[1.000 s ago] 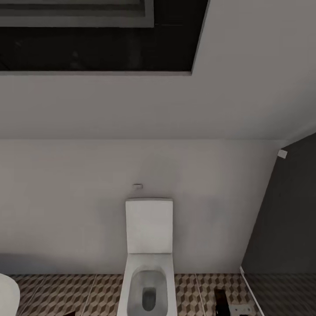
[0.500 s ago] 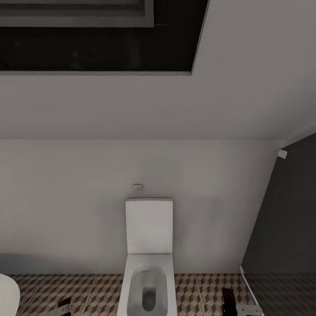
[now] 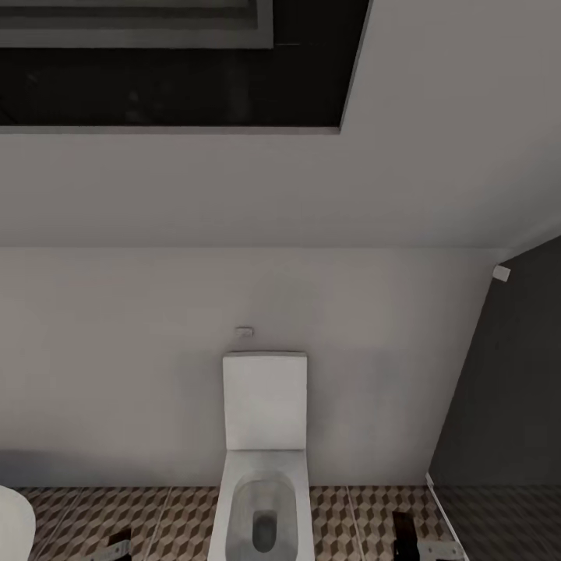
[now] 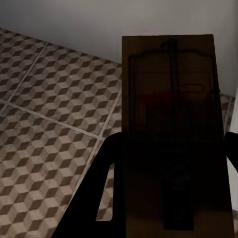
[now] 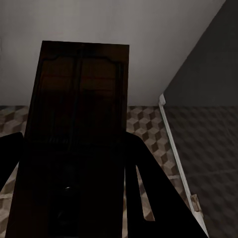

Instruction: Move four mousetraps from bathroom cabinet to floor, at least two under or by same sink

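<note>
A mousetrap [image 4: 171, 89], a small wooden board with dark wire and a red mark, sits upright between the fingers of my left gripper [image 4: 171, 148], which is shut on it above the bathroom floor [image 4: 49, 124]. My right gripper [image 5: 74, 148] is shut on a second mousetrap [image 5: 82, 84], which looks dark in shadow. In the head view the left gripper [image 3: 117, 543] and right gripper [image 3: 405, 534] poke in at the lower edge, either side of the toilet, over the cube-patterned bathroom floor [image 3: 343, 514]. The cabinet is out of view.
A white toilet [image 3: 265, 467] stands against the pale wall straight ahead. A white rounded fixture [image 3: 12, 522] shows at the lower left edge. A dark panel [image 3: 506, 405] with a white lower rail closes off the right side.
The left gripper has risen into the head view's lower edge, and the right gripper has shifted a little to the right. The camera has stayed still.
</note>
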You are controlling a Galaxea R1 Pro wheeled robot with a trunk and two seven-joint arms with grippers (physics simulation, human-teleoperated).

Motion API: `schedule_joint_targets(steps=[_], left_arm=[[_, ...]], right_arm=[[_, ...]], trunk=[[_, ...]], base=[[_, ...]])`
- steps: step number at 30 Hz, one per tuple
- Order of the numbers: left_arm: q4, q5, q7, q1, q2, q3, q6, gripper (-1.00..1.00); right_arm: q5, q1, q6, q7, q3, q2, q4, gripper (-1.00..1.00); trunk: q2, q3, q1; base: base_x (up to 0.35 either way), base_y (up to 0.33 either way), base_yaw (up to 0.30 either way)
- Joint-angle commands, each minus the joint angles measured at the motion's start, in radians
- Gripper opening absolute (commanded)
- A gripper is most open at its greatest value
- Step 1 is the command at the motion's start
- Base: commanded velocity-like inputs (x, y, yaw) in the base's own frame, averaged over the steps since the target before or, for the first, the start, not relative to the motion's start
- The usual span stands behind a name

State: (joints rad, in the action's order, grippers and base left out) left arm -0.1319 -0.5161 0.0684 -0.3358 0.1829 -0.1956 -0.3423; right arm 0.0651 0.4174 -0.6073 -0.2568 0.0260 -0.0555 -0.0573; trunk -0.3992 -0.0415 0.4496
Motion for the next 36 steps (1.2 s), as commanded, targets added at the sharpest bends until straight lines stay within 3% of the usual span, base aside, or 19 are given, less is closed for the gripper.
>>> schedule_joint_targets(steps=[1, 15, 19, 26, 36], left_arm=[[0.000, 0.000, 0.011, 0.000, 0.000, -0.010, -0.001, -1.00], [-0.002, -0.001, 0.009, 0.000, -0.001, -0.010, -0.003, -1.00], [-0.002, 0.003, 0.010, -0.001, -0.001, -0.055, 0.001, -1.00], [-0.003, 0.001, 0.009, 0.000, -0.001, -0.061, -0.001, -1.00], [-0.002, 0.001, 0.016, 0.000, -0.017, -0.061, 0.000, -1.00]], right_arm=[[0.003, 0.001, -0.005, -0.004, 0.003, 0.000, -0.004, -1.00], [0.005, 0.001, -0.005, -0.004, 0.004, 0.000, -0.004, -1.00], [0.005, 0.001, -0.005, -0.004, 0.004, 0.000, -0.004, -1.00], [0.005, 0.001, -0.005, -0.004, 0.004, 0.000, -0.004, -1.00], [0.005, 0.001, -0.005, -0.004, 0.004, 0.000, -0.004, -1.00]], trunk=[[-0.001, 0.000, 0.000], [-0.001, 0.000, 0.000], [-0.001, 0.000, 0.000], [-0.001, 0.000, 0.000], [-0.071, 0.032, 0.039]], base=[[0.063, -0.005, 0.000], [0.014, -0.002, 0.000], [0.107, 0.000, 0.000], [0.040, 0.000, 0.000], [0.001, 0.000, 0.000]])
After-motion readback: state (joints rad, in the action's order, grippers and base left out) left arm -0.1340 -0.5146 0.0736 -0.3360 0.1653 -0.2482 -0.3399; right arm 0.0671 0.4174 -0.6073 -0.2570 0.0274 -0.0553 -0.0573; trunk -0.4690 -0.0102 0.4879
